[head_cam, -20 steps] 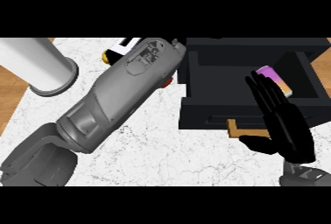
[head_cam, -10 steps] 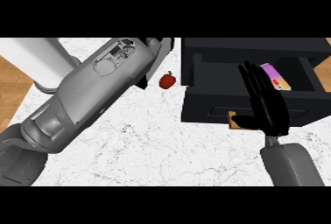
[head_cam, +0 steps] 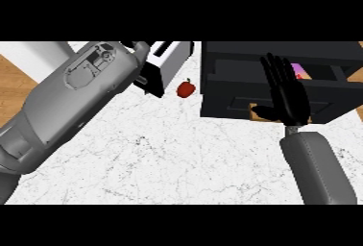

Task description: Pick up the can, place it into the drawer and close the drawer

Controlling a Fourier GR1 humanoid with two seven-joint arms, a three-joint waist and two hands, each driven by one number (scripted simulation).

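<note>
The right robot hand (head_cam: 289, 96), fingers straight and wide, lies over the open black drawer (head_cam: 234, 91) at the white marble bench's (head_cam: 177, 158) far right corner. A pink-topped can (head_cam: 300, 72) lies inside. Left robot hand hidden; cannot tell.

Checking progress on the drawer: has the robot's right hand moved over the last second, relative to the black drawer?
Yes. The right robot hand has moved up the view, further over the black drawer's front, fingers straight.
</note>
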